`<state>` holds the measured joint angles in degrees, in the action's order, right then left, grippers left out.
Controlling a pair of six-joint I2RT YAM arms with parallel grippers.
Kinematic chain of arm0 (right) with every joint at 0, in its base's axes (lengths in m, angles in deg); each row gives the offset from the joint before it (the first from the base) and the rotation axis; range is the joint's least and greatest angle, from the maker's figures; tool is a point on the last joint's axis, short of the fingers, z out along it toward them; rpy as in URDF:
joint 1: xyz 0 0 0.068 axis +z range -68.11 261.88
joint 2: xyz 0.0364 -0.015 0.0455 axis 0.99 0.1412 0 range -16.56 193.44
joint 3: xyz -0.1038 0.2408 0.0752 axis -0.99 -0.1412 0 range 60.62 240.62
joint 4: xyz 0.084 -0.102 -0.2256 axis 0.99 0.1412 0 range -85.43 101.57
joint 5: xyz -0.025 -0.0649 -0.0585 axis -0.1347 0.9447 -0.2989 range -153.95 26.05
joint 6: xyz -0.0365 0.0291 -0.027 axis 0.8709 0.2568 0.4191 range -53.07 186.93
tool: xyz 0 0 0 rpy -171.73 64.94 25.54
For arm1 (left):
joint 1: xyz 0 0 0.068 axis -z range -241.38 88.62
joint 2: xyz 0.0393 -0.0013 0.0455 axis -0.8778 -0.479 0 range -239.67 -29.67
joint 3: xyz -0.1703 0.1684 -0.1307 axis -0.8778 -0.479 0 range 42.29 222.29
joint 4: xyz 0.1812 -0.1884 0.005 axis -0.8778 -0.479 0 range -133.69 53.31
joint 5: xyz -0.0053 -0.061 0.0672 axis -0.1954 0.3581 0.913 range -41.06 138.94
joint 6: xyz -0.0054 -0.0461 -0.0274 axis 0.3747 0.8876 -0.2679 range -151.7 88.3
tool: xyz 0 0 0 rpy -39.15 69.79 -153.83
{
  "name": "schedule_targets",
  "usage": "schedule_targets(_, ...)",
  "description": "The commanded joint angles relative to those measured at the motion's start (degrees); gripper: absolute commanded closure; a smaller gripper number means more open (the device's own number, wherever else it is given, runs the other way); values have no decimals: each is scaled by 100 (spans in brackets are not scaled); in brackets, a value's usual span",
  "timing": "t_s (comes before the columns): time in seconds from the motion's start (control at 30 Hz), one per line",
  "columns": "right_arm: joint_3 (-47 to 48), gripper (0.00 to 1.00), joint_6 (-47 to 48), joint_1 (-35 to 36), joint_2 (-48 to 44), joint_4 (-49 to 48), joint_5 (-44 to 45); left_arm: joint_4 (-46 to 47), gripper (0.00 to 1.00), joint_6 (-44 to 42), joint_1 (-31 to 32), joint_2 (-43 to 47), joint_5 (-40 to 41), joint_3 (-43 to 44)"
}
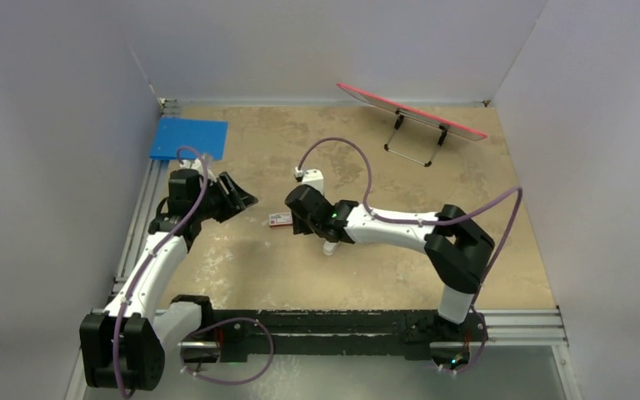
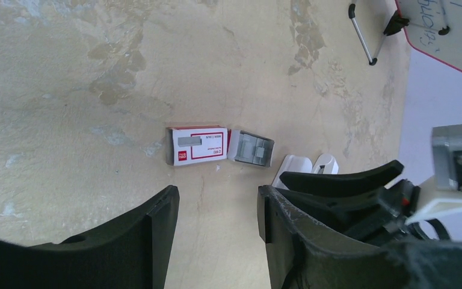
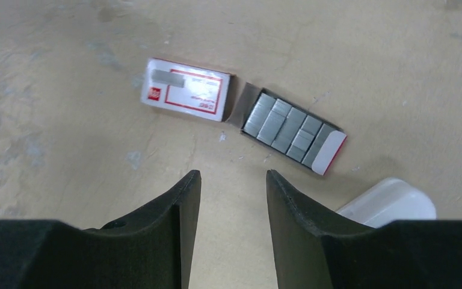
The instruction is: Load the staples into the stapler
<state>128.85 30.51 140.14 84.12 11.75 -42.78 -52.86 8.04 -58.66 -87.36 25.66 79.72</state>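
The red-and-white staple box sleeve (image 3: 186,93) lies on the tan table with a grey strip on top of it. Its tray (image 3: 331,150) is slid out beside it and holds the silver-grey staples (image 3: 286,127). Both also show in the left wrist view: the sleeve (image 2: 201,146) and the staples (image 2: 252,147). A white rounded piece (image 3: 388,201) lies right of the tray, half hidden by my finger. Two white pieces (image 2: 293,167) show in the left wrist view; I cannot tell which is the stapler. My right gripper (image 3: 231,180) is open and empty just short of the box. My left gripper (image 2: 218,198) is open and empty, further back on the left.
A blue pad (image 1: 187,137) lies at the back left. A red-edged whiteboard (image 1: 408,112) leans on a wire stand at the back right. White walls close in three sides. In the top view the box (image 1: 280,219) sits between my left gripper (image 1: 242,198) and right gripper (image 1: 298,218).
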Motion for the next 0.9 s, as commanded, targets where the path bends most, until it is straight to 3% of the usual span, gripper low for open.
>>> schedule_targets(0.0, 474, 52, -1274, 169, 396, 994, 1103, 72, 50, -189, -35, 69, 152, 214)
schedule_targets(0.17, 421, 52, -1804, 317, 479, 1273, 1233, 118, 50, -170, -28, 109, 177, 159)
schedule_targets(0.63, 601, 53, -1999, 315, 1116, 1329, 1356, 122, 50, -152, -35, -69, 176, 177)
schedule_targets(0.87, 579, 25, -1516, -166, 1432, 782, 954, 151, 54, -134, -26, -152, 134, 177)
